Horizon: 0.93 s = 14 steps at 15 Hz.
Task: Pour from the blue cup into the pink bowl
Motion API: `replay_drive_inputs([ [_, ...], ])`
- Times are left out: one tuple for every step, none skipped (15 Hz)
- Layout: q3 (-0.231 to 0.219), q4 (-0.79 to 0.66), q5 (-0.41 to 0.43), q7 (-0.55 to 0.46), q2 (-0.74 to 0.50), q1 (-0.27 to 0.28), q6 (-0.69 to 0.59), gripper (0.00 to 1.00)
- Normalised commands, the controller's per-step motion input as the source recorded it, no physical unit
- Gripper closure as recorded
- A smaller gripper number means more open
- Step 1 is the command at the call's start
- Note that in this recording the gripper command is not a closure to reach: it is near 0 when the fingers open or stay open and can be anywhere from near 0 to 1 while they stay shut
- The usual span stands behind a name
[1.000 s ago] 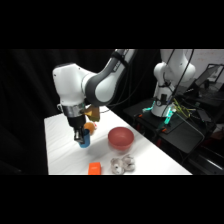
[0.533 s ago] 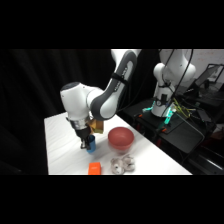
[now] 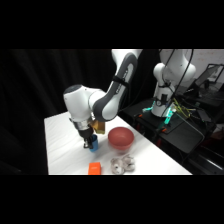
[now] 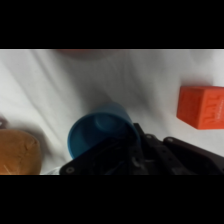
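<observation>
The blue cup [image 3: 92, 145] stands on the white table [image 3: 60, 142], just beside the pink bowl [image 3: 121, 138] on the side away from the arm's base; in the wrist view the blue cup [image 4: 100, 134] shows its open mouth and hollow interior, directly against the black linkage. The gripper [image 3: 90, 140] comes down from above onto the cup; its jaws are shut. A flat orange block [image 3: 94, 168] lies nearer the camera than the cup, apart from it. An orange-brown toy [image 4: 19, 152] sits near the cup's other side. A pale small object [image 3: 122, 164] lies in front of the bowl.
</observation>
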Motion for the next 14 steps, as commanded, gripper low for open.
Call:
replay_drive_inputs([
  [-0.107,-0.15,-0.141,0.12,-0.2,0.102,0.06,0.0],
  [-0.125,-0.18,-0.169,0.15,-0.26,0.123,0.05,0.0],
  [-0.06,-0.25,-0.127,0.04,-0.41,0.074,-0.08,0.0],
  [-0.066,-0.39,-0.172,0.01,-0.58,0.092,-0.11,0.0],
  [-0.069,-0.49,-0.205,-0.02,-0.71,0.098,-0.13,0.0],
  [-0.041,-0.54,-0.193,-0.09,-0.79,0.064,-0.19,0.0],
  [-0.018,-0.55,-0.188,-0.14,-0.81,0.033,-0.22,0.0],
  [0.017,-0.58,-0.191,-0.23,-0.89,0.005,-0.27,0.0],
  [0.09,-0.57,-0.096,-0.33,-0.91,-0.062,-0.32,0.0],
  [0.127,-0.53,-0.062,-0.36,-0.9,-0.085,-0.34,0.0],
  [0.142,-0.47,-0.047,-0.34,-0.88,-0.096,-0.38,0.0],
  [0.13,-0.4,-0.078,-0.25,-0.86,-0.085,-0.43,0.0],
  [0.118,-0.33,-0.124,-0.21,-0.84,-0.086,-0.51,0.0],
  [0.121,-0.33,-0.133,-0.24,-0.82,-0.107,-0.43,0.0],
])
